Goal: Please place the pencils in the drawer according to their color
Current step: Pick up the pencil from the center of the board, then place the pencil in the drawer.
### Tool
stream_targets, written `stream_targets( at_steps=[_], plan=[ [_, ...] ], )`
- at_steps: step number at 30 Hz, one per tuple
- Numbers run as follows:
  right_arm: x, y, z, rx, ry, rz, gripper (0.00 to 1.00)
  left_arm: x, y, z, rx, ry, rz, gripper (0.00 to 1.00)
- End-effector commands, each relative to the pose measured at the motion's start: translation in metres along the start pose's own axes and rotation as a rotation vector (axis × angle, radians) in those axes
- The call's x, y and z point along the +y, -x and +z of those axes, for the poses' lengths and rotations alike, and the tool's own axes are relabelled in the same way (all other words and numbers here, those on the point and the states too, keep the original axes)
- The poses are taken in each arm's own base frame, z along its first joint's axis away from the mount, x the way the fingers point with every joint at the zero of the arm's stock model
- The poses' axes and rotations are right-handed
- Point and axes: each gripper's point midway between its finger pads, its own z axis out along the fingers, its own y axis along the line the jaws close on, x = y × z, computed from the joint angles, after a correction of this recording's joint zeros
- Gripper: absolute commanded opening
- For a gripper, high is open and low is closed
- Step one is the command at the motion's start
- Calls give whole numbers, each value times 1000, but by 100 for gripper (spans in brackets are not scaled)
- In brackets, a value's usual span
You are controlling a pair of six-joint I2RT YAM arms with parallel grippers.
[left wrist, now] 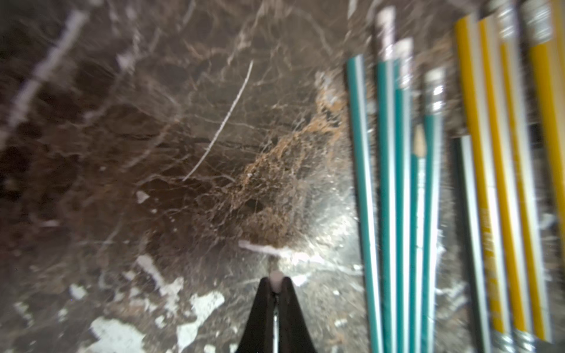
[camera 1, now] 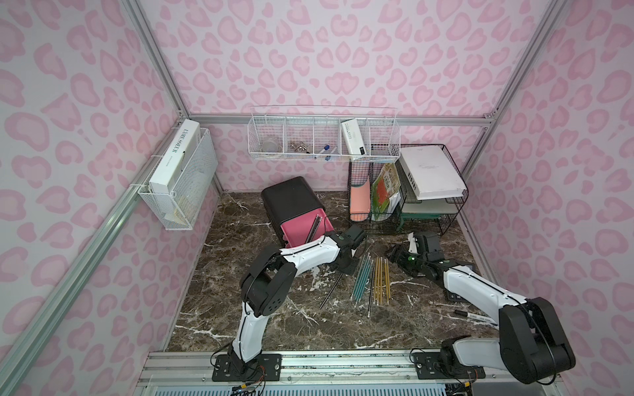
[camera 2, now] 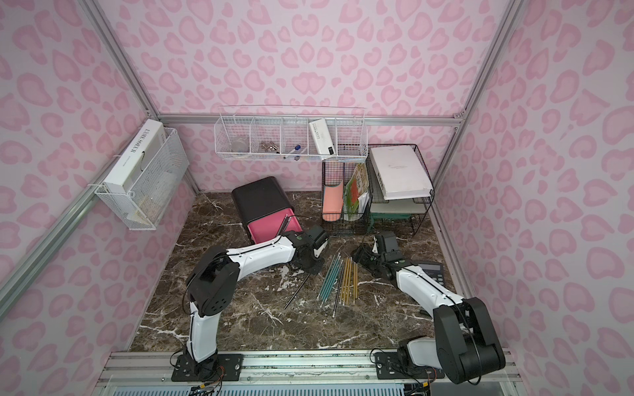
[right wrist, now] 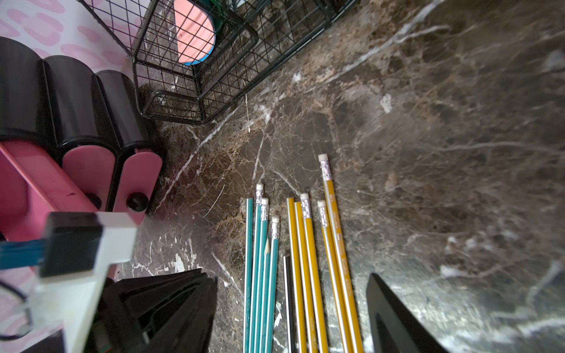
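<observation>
Left hand (left wrist: 276, 282) pinched narrow on the white eraser end of a slim black pencil (camera 1: 330, 291). Shaft slants back toward the robot's base, low over the marble bench (camera 1: 274, 325). Open pink top drawer (camera 1: 302, 235), smooth plastic, lies just beyond this hand. Right hand (right wrist: 292, 276) gapes wide over the loose pencils (camera 1: 381, 281).

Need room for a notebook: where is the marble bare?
Bare: the near strip between the pencils and front rail, and the left side between the cabinet and left wall. Crowded: centre, and back right by the wire rack.
</observation>
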Motion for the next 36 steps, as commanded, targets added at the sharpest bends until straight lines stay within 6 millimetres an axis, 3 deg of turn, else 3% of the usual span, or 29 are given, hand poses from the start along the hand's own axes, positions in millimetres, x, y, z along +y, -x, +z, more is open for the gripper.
stream_targets(
  at_steps=[1,8,14,19,24,30,36],
  plan=[
    [2,3,0,-6,5,0,69,-4,2,-19,4,-24,12,0],
    [4,3,1,-6,10,-1,69,-12,21,-57,-56,-65,19,0],
    [7,6,2,-6,15,-2,69,-4,52,-100,-144,-44,49,0],
    [10,7,2,-6,19,-5,69,25,88,-131,-246,5,47,0],
    [11,8,2,-6,20,-5,69,60,119,-149,-341,54,37,0],
    [14,10,0,-12,21,-8,69,98,147,-154,-430,117,50,0],
    [14,10,-3,-18,18,-14,69,136,160,-148,-469,154,2,0]
  ],
)
